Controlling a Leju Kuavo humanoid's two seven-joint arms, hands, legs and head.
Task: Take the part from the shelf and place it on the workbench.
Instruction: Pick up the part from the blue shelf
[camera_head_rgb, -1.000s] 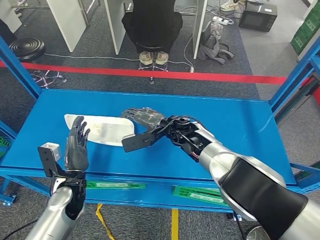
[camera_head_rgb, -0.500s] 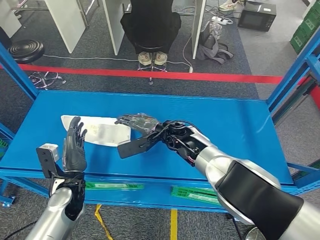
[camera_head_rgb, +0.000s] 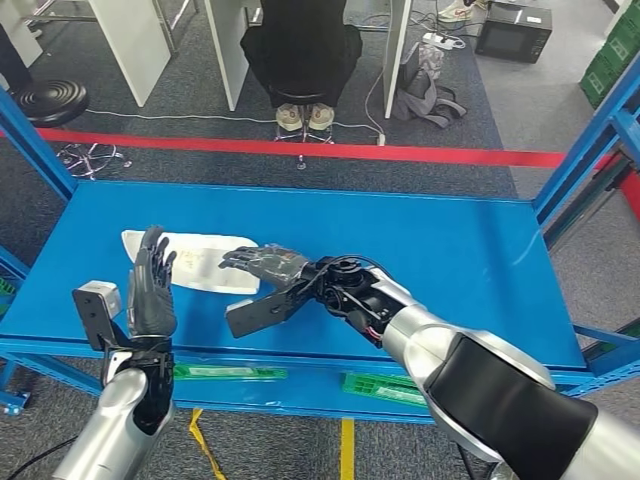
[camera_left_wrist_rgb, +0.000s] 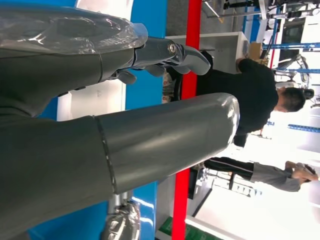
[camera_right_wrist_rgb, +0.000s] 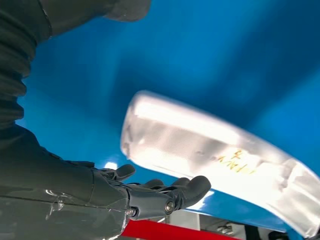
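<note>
The white part (camera_head_rgb: 192, 262) lies flat near the shelf's (camera_head_rgb: 453, 230) left end, ungrasped; the right hand (camera_head_rgb: 264, 265), fingers spread, reaches over its near end, the left hand (camera_head_rgb: 151, 290) upright and empty beside it, so closing on it comes next.

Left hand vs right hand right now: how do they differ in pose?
The left hand stands upright near the shelf's front edge, fingers pointing up; the right hand lies flat, reaching over the end of the white part. The left stands beside the part's other end. Both are open, holding nothing.

Head looks down; wrists close; all share shelf (camera_head_rgb: 453, 240).
</note>
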